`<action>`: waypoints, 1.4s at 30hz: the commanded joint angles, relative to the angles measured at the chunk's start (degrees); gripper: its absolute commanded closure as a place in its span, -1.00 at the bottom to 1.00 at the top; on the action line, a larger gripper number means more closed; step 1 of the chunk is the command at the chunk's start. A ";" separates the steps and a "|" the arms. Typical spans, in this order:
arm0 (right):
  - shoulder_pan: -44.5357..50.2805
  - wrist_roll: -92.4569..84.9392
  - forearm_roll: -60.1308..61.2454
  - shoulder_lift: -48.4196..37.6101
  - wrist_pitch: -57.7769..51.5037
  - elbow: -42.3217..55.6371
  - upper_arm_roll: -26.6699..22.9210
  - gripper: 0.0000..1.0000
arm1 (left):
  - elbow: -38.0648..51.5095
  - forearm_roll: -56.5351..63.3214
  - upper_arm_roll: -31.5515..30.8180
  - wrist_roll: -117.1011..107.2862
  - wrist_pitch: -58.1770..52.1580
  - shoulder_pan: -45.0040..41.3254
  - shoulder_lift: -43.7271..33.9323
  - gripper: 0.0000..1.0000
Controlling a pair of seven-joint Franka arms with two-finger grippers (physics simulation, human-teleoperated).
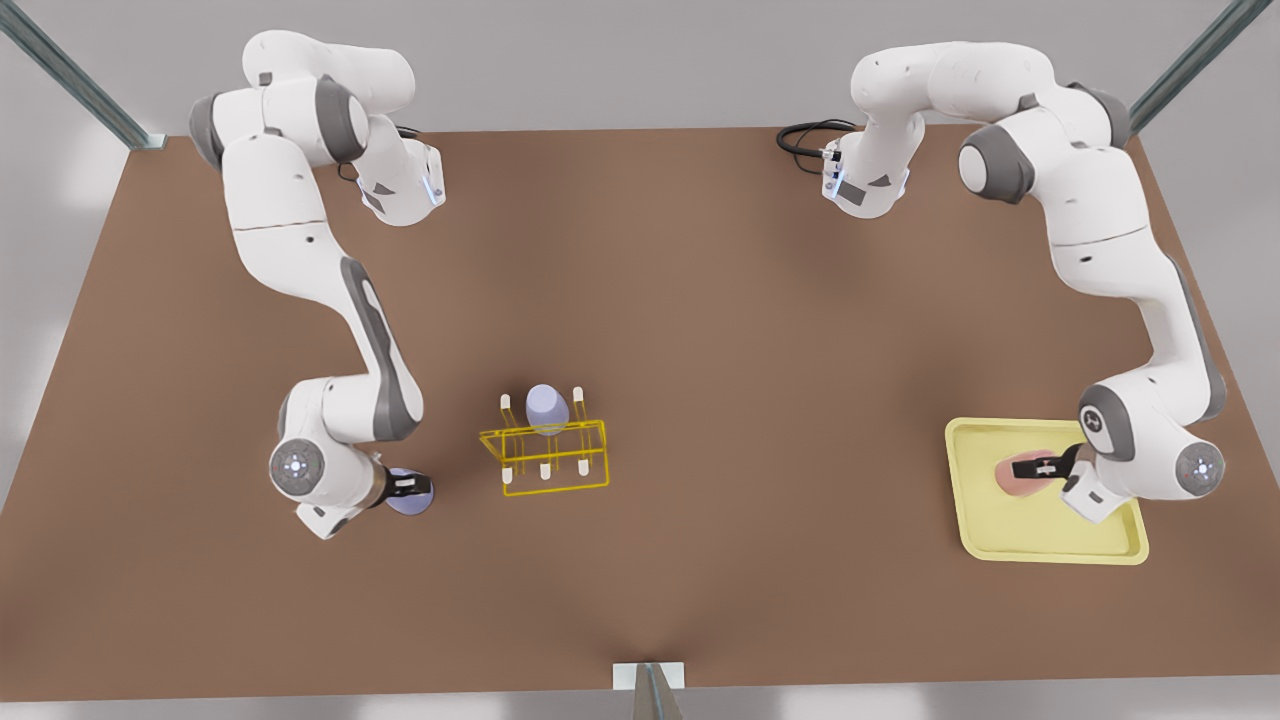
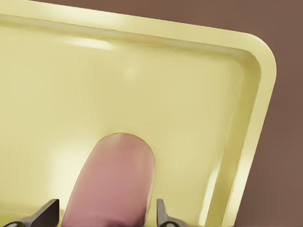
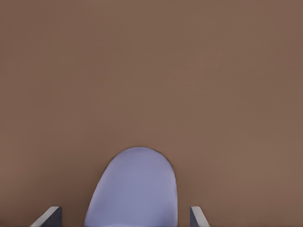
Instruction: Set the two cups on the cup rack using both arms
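Here I see the left end effector (image 1: 1040,468) lowered, fingers straddling the pink cup (image 2: 111,182), unclenched; right end effector (image 1: 408,487) likewise around the lavender cup (image 3: 135,189).

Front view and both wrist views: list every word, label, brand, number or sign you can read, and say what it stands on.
No readable text in any view.
Pink cup on the yellow tray, at the left end effector: plain, no marking.
Lavender cup at the right end effector: plain.
Second lavender cup on the cup rack: plain.
Small dark marks on the arm bases: not legible as words.
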 commanded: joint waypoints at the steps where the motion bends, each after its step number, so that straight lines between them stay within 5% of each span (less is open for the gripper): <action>1: 0.00 3.04 0.31 0.26 1.56 -0.15 0.00 -1.00 | -0.47 0.03 0.04 4.60 2.46 -0.05 0.22 -1.00; 4: -0.17 2.95 0.22 0.44 2.61 -1.82 0.00 -1.00 | -0.55 0.03 -0.05 4.60 2.37 -0.05 0.48 -1.00; 5: -0.17 2.95 0.31 0.26 2.88 -1.99 0.00 -1.00 | -0.55 0.03 -0.05 4.51 2.28 -0.14 0.40 -0.64; 18: 0.35 3.04 1.10 -1.05 10.35 -7.27 0.27 -1.00 | 0.06 -1.81 -0.66 3.02 -0.62 -0.67 -1.19 -0.64; 21: 0.26 2.95 1.10 -1.05 10.26 -7.27 0.35 -0.66 | 1.91 -1.64 -0.75 -1.28 -4.39 -1.98 -1.28 -0.64; 24: 0.26 2.87 1.10 -1.06 10.26 -7.09 0.27 -0.57 | 4.19 -1.55 -1.63 -7.25 -5.19 -5.15 -2.24 -0.64; 30: -0.26 0.93 2.77 -2.29 8.59 -6.65 1.14 -0.57 | 12.45 -1.37 -16.57 -38.97 -12.05 -9.27 -4.70 -0.64; 38: -0.17 -2.58 14.72 -10.02 -1.51 -4.37 3.78 -0.58 | 16.59 -1.72 -23.43 -95.14 7.72 -24.75 -1.89 -0.64; 42: 0.44 -2.85 19.20 -12.39 -6.26 -3.31 6.32 -0.59 | 21.49 -3.39 -23.34 -104.29 21.44 -26.95 2.32 -0.65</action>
